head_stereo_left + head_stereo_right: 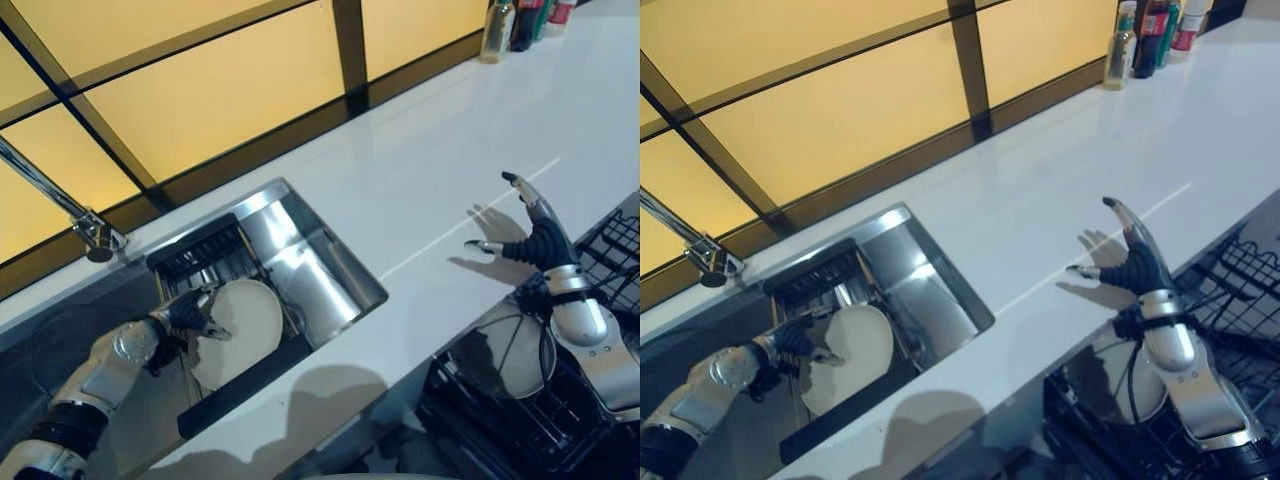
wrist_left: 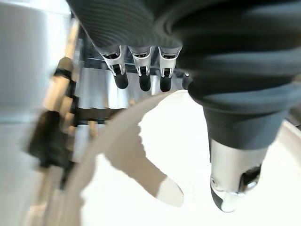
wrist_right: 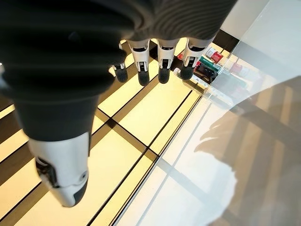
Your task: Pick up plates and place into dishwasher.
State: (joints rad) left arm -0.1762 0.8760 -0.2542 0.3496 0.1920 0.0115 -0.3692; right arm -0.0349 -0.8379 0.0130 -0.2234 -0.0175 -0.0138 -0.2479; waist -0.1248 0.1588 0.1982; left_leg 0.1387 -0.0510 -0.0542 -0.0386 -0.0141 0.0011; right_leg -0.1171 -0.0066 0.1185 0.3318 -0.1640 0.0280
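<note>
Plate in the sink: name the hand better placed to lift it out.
Left. The left hand is already at the plate in the sink, thumb on its face. The right hand hovers open over the counter.

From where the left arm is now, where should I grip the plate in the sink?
Grip the plate by its upper rim, coming from above on the left side. It stands tilted in the sink, rim free and raised. The left robot hand already sits there, fingers behind the rim, thumb on its face.
</note>
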